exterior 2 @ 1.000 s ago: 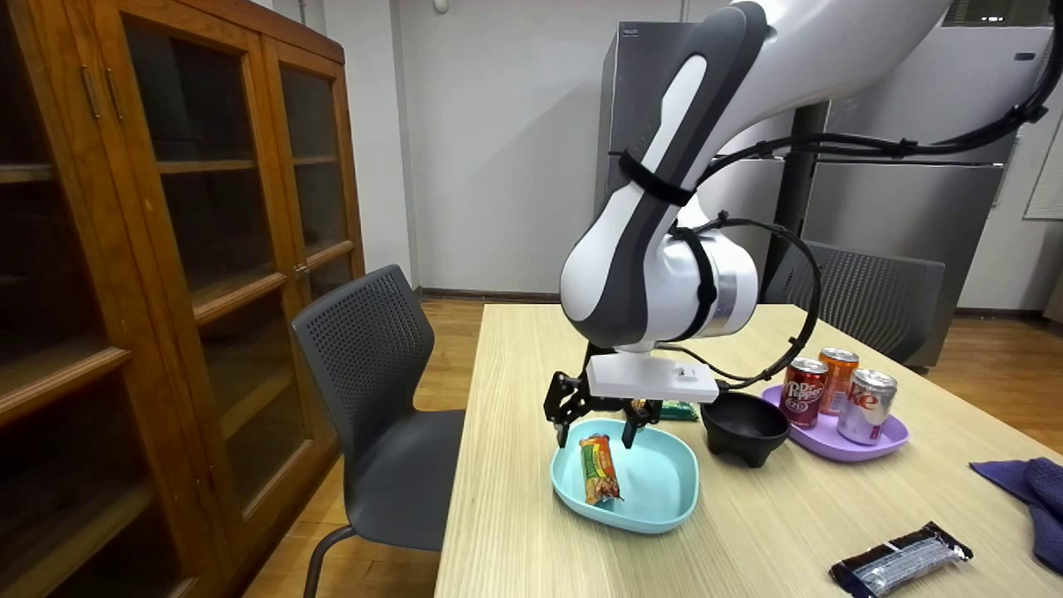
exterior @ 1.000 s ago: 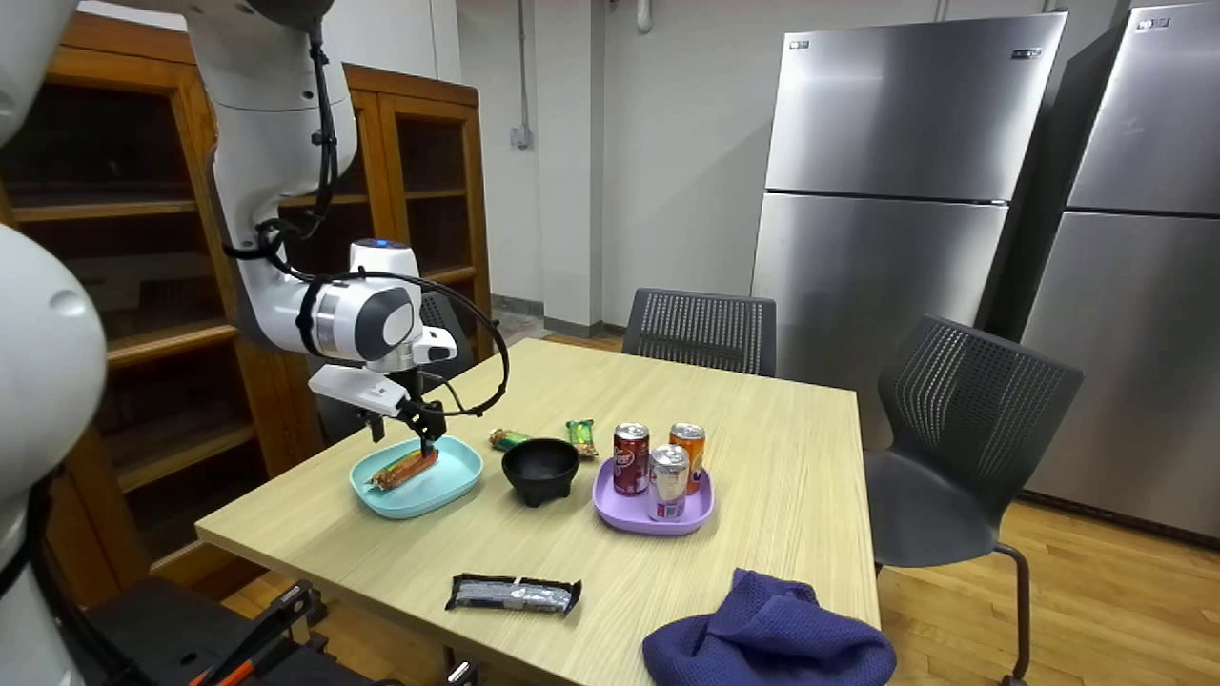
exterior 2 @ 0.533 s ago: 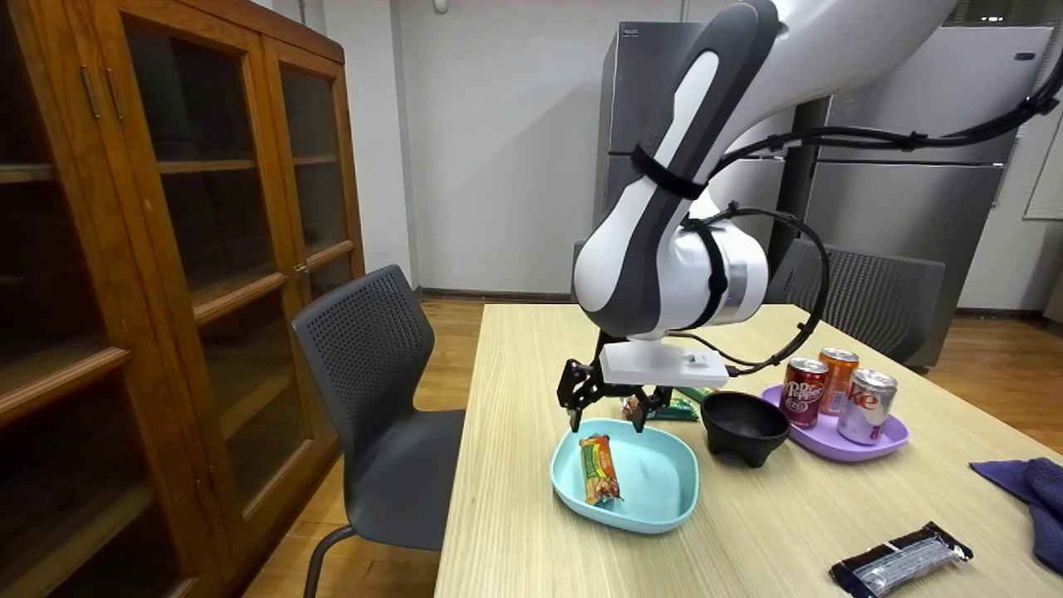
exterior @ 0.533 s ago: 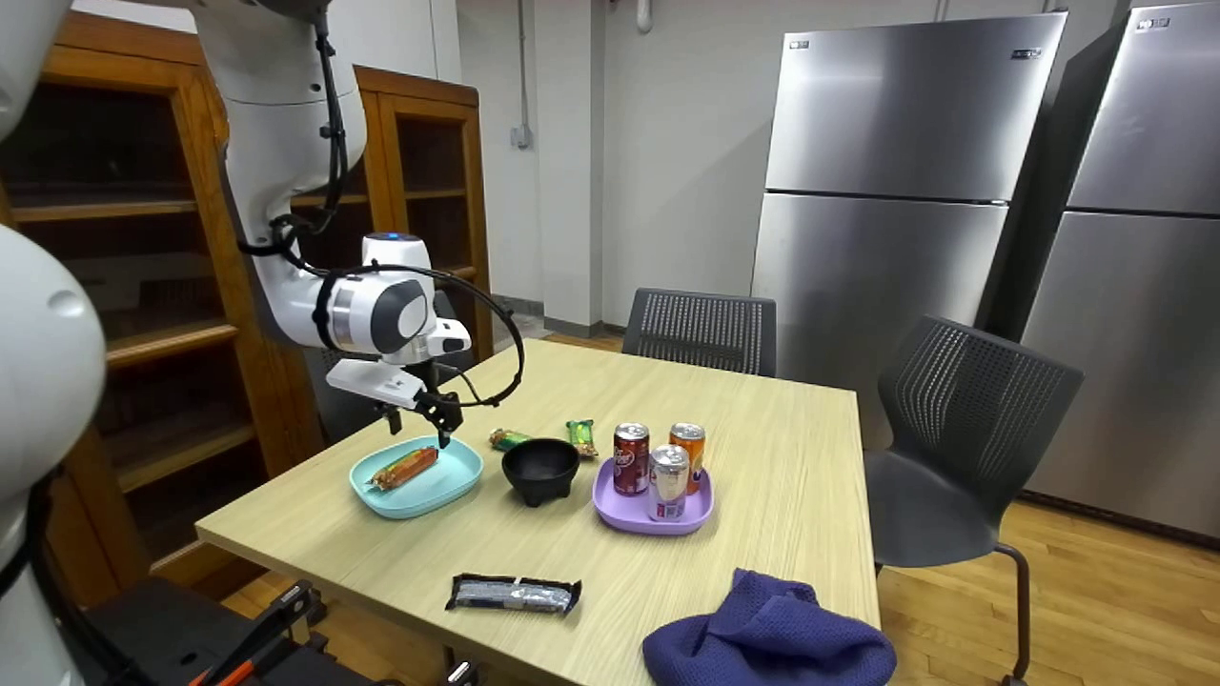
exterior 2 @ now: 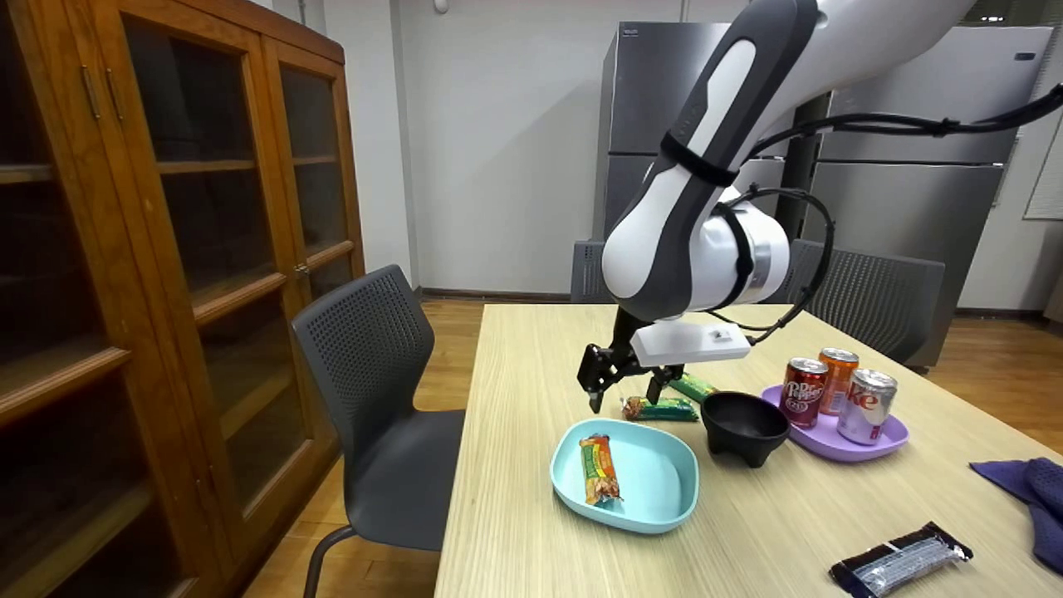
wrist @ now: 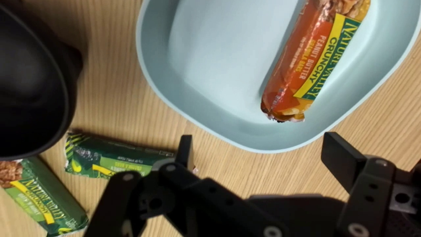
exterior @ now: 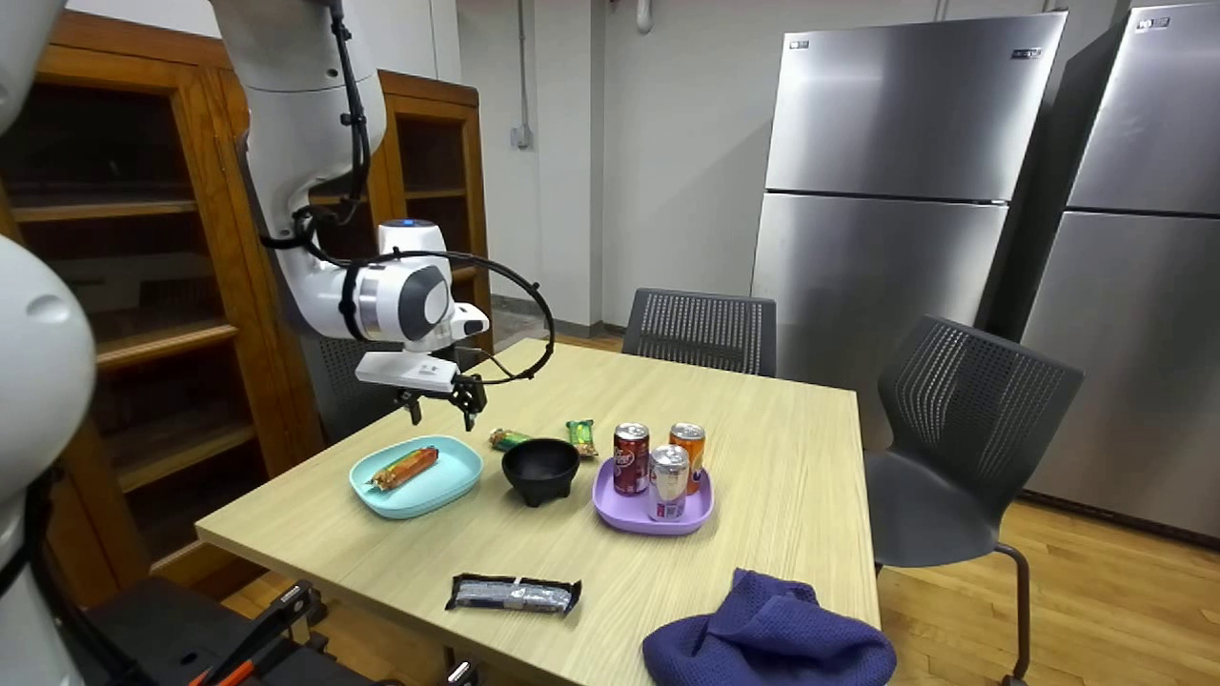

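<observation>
Peanut butter granola bar [wrist: 312, 59] rests free of the gripper [wrist: 258, 149], which stands spread wide with nothing between its two sides. Over the last second the gripper has risen and drifted off the blue dish [wrist: 223, 59], while the bar has stayed put inside it, so the bar looks fully let go. In the wrist view its long axis slants from lower left, that end toward the gripper, to upper right. Outside the dish are a green-wrapped bar [wrist: 111, 154] and a black bowl [wrist: 29, 82]
</observation>
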